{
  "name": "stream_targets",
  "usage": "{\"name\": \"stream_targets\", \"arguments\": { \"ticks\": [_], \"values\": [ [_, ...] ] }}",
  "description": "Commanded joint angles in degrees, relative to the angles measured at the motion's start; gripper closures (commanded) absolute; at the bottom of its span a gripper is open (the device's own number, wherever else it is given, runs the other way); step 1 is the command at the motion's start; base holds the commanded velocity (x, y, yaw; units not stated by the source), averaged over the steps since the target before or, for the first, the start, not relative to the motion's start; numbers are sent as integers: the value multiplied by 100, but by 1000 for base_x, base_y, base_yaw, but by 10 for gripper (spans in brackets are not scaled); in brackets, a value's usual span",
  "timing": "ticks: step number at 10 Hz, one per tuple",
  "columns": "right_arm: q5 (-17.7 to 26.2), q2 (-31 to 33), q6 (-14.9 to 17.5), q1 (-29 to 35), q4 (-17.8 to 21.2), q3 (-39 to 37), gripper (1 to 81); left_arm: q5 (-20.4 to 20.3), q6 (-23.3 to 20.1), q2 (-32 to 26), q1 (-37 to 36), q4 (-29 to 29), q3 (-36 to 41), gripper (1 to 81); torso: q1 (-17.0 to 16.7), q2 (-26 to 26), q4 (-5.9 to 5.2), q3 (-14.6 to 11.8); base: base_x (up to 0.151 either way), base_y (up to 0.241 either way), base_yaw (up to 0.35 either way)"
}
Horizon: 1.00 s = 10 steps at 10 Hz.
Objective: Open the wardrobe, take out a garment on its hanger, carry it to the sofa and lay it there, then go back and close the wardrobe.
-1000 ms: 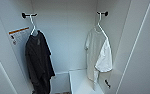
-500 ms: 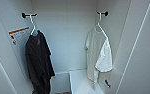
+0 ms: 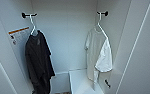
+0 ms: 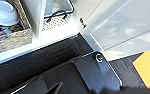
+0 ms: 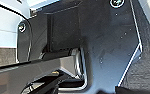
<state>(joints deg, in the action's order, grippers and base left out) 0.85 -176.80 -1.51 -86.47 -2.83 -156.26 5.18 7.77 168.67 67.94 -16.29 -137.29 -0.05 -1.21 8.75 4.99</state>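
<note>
Garment [image 3: 99,53] on white hanger [image 3: 101,23], hooked over right-hand peg inside opened wardrobe [image 3: 66,37] for easy lifting off. Black garment [image 3: 38,62] opposite. Position relative to grippers, and finger state: cannot tell.

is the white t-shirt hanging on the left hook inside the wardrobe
No, the white short-sleeved T-shirt hangs from the right-hand black hook, while the long black garment hangs on the left.

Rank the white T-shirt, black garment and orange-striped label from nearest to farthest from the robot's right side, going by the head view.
1. white T-shirt, hanging on the right.
2. black garment, hanging on the left.
3. orange-striped label, on the left wall, just beyond the garment.
</note>
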Motion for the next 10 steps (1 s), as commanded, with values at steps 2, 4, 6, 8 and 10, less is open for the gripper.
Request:
{"name": "stream_targets", "arguments": {
  "ticks": [2, 4, 6, 8, 10],
  "values": [
    [266, -7, 2, 265, 10, -9, 10, 580, -3, -96, -1058, -24, 439, 10, 5, 0, 0, 0, 0, 0, 0],
    [257, 11, -33, 274, 10, -9, 10, 668, -3, -228, -1313, 29, 851, 10, 5, 2, 365, 0, 0, 0, 0],
    [257, 11, -33, 274, 10, -9, 10, 773, 32, -465, -1550, 47, 1422, 10, 5, 2, 249, 0, 0, 0, 0],
    [257, 124, -42, 274, 19, -123, 10, 940, 58, -623, -1787, 55, 1810, 10, 5, 2, 461, 2, 0, 0, 0],
    [249, 405, -121, 257, 318, -264, 10, 985, 76, -763, -2042, 108, 2003, 10, 5, 2, 474, 2, 0, 0, 0]
  ]
}}
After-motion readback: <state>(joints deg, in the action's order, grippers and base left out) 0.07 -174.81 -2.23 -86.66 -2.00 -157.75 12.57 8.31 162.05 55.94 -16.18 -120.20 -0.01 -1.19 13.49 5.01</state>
